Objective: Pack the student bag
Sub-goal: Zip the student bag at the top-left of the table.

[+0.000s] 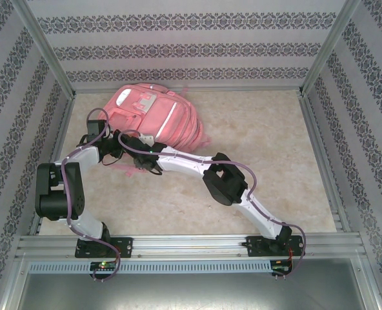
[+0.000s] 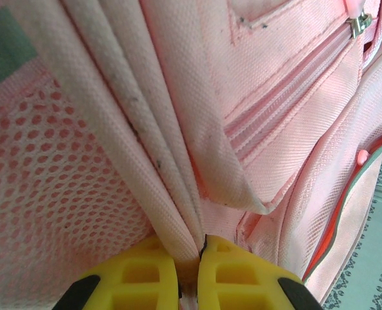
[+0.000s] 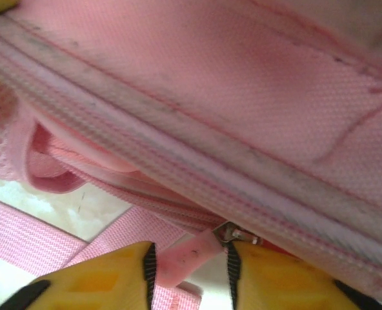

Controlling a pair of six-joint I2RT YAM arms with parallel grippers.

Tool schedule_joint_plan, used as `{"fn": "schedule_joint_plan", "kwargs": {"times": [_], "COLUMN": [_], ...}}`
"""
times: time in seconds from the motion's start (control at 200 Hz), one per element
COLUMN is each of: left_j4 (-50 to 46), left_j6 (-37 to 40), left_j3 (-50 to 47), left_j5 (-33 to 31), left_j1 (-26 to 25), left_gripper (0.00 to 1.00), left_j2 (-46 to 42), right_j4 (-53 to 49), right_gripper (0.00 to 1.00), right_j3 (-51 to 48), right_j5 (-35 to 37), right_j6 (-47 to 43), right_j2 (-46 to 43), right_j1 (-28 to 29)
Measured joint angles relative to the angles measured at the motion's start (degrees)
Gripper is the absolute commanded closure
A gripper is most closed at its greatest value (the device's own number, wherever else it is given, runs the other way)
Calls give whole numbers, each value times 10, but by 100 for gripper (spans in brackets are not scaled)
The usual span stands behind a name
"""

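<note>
While left tool [image 2: 190,258] pinches student bag [image 2: 275,97], right tool [image 3: 190,261] has zip-tab [image 3: 194,248] between its open fingers.

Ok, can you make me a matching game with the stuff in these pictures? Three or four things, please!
Things:
1. left gripper
2. zipper pull
3. mesh pocket
4. table

Descriptions:
A. beige and marbled
B. pinching a fold of the student bag
C. between the right gripper's open fingers
D. pink, full of holes

Pairs: 1-B, 2-C, 3-D, 4-A
</note>
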Motion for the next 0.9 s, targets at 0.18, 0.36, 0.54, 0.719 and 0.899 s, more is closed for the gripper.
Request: {"fn": "schedule_joint_plan", "kwargs": {"times": [0.18, 0.36, 0.54, 0.719, 0.899], "left_j4": [1, 1, 2, 1, 1], "left_j6": [-2, -5, -9, -10, -10], "left_j3": [-3, -3, -3, -3, -3], "left_j5": [0, 0, 0, 1, 1], "left_j1": [0, 0, 0, 0, 0], "left_gripper": [90, 90, 90, 90, 90], "left_j2": [-1, -1, -1, -1, -1], "right_j4": [-20, -24, -30, -32, -31], "right_gripper": [69, 57, 63, 71, 72], "right_j3": [3, 2, 19, 23, 19], "right_j5": [6, 7, 6, 11, 16], "right_j6": [8, 16, 19, 25, 24], "right_j2": [2, 2, 16, 24, 25], "right_j1": [-4, -4, -5, -7, -7]}}
